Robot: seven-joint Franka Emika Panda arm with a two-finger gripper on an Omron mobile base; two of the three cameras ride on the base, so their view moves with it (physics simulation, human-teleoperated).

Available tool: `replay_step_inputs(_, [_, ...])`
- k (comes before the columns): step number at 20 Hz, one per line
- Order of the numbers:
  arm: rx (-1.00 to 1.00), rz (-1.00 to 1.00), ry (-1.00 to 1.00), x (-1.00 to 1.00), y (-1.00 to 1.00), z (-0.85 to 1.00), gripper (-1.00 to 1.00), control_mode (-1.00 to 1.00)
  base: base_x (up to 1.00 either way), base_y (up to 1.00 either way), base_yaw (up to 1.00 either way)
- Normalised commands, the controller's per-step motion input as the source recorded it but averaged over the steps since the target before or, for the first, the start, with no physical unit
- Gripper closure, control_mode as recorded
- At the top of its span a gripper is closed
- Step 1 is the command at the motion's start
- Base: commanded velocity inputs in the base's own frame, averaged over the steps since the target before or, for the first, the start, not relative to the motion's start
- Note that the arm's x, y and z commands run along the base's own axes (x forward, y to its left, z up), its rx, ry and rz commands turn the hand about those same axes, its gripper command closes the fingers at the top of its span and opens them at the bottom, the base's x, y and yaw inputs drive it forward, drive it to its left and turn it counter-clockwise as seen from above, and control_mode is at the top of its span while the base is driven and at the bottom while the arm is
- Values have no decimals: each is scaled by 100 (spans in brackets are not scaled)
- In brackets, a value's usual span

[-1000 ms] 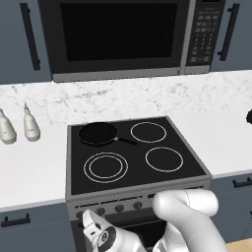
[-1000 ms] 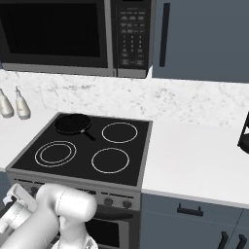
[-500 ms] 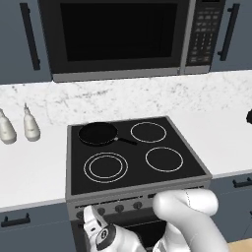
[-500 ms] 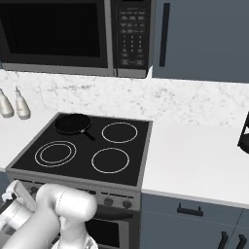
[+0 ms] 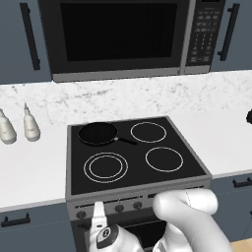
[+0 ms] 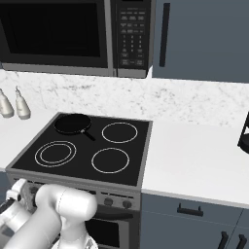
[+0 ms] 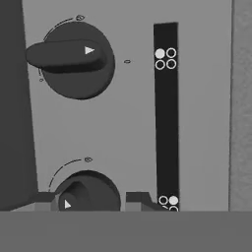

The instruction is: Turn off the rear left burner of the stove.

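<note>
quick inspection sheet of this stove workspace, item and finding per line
surface: white marble-look counter either side of the black glass four-burner stove.
job's things: rear left burner under the black frying pan; small round dark knobs along the front panel.
clutter: two pale bottles on the counter left of the stove.
grippers: tool at the front panel, its fingertips either side of the lower dark knob; contact not clear.
cables: nothing seen.
surroundings: black microwave with keypad, dark blue-grey cabinets.
</note>
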Motion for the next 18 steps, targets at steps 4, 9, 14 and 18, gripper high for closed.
replay_step_inputs(4, [58,-13,0,0,-22,25,100,-100,0,0,0])
replay_step_inputs(9, [61,-14,0,0,-24,22,100,-100,0,0,0])
replay_step_inputs(14, [59,-15,0,0,-23,20,100,-100,0,0,0])
replay_step_inputs(18, [55,-15,0,1,-20,17,100,-100,0,0,0])
